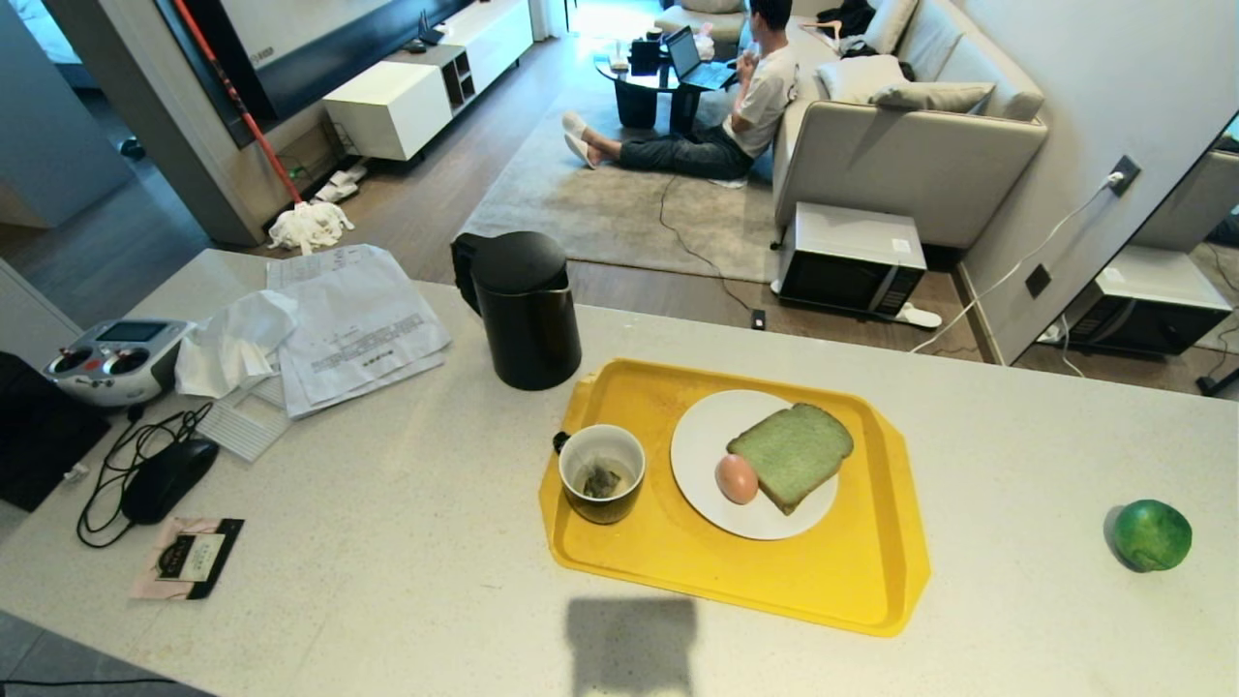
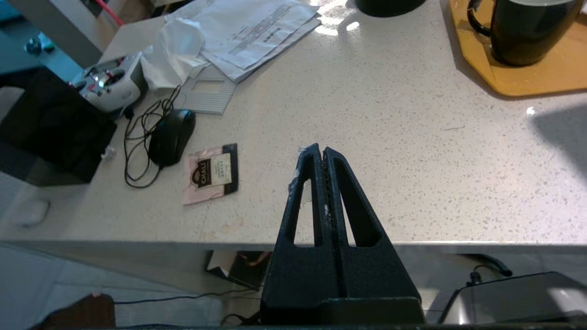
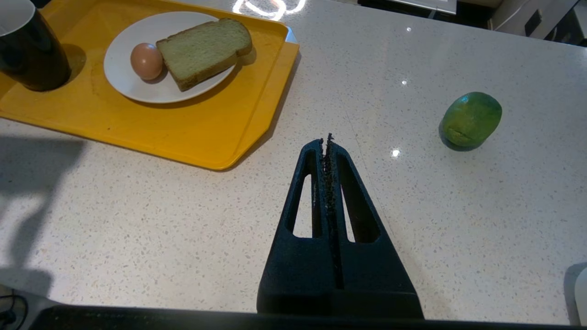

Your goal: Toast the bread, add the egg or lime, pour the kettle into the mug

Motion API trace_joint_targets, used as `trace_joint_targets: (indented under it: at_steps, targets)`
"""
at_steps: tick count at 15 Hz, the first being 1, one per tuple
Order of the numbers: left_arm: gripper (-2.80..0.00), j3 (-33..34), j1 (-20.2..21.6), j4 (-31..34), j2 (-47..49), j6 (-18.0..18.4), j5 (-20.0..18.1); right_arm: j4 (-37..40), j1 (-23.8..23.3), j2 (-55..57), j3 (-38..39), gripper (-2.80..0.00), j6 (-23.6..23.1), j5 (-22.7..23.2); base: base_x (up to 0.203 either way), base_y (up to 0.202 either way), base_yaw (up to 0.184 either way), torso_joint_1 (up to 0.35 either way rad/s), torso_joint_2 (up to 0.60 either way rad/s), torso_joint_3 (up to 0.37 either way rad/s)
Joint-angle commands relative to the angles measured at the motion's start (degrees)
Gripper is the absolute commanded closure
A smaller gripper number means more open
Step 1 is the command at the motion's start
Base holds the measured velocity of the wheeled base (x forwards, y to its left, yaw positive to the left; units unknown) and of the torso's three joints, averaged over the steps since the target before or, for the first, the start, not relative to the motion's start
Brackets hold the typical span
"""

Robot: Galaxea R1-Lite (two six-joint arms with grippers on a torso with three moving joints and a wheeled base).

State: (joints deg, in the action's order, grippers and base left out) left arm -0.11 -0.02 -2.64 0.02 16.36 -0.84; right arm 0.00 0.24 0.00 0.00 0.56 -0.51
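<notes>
Bread (image 1: 792,454) lies flat on the white plate (image 1: 707,440), pale green slice with brown crust, egg (image 1: 737,478) touching the plate just beside it on the mug side. Plate sits on the yellow tray (image 1: 852,581) on the pale speckled counter (image 1: 387,581). Mug (image 1: 601,472) stands upright in the tray's near-left corner, tea bag inside, handle toward the kettle. Kettle (image 1: 523,310) stands on the counter just behind the tray's far-left corner, lid on, not touching the tray. Lime (image 1: 1151,534) sits alone on the counter well to the right of the tray. My left pincer (image 2: 321,150) hangs over the counter's near edge, left of the tray, fingers pressed together, nothing in them. My right pincer (image 3: 326,140) hovers above bare counter between the tray's corner and the lime, fingers also closed tight and empty. Left part of the counter: papers (image 1: 358,324), crumpled tissue (image 1: 237,339), a remote controller (image 1: 116,358), black mouse (image 1: 169,477) with cable, a tea sachet (image 1: 189,557). Beyond the counter a person (image 1: 736,106) sits on the rug by a sofa (image 1: 910,145); a microwave (image 1: 850,259) on the floor.
</notes>
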Motion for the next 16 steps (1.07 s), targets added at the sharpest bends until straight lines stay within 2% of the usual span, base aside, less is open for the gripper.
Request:
trace_joint_targets:
  at_steps: [1, 2, 4, 8, 11, 16]
  targets:
    - [0.0, -0.2, 0.02, -0.11, -0.11, -3.47, 1.21, 0.0, 0.02, 0.0, 0.09, 0.0, -0.03, -0.02, 0.0, 0.0, 0.0, 0.0, 0.0, 0.0]
    - [0.0, -0.27, 0.02, 0.11, -0.11, -5.64, 0.51, 0.0, 0.02, 0.0, 0.09, 0.0, -0.03, -0.02, 0.0, 0.0, 0.0, 0.0, 0.0, 0.0]
    - [0.0, -0.2, 0.03, 3.64, -0.06, -6.75, -2.32, 0.0, 0.02, 0.0, 0.09, 0.0, -0.03, -0.02, 0.0, 0.0, 0.0, 0.0, 0.0, 0.0]
    - [0.0, -0.47, 0.29, 4.12, -0.07, -9.01, -0.59, 0.0, 0.02, 0.0, 0.09, 0.0, 0.03, -0.02, 0.0, 0.0, 0.0, 0.0, 0.0, 0.0]
    - [0.0, -0.24, 0.29, 3.6, -0.11, -7.31, -0.65, 0.0, 0.02, 0.0, 0.09, 0.0, -0.03, -0.02, 0.0, 0.0, 0.0, 0.0, 0.0, 0.0]
    - [0.0, -0.42, 0.29, 3.78, -0.11, -9.33, -0.48, 0.0, 0.02, 0.0, 0.09, 0.0, -0.03, -0.02, 0.0, 0.0, 0.0, 0.0, 0.0, 0.0]
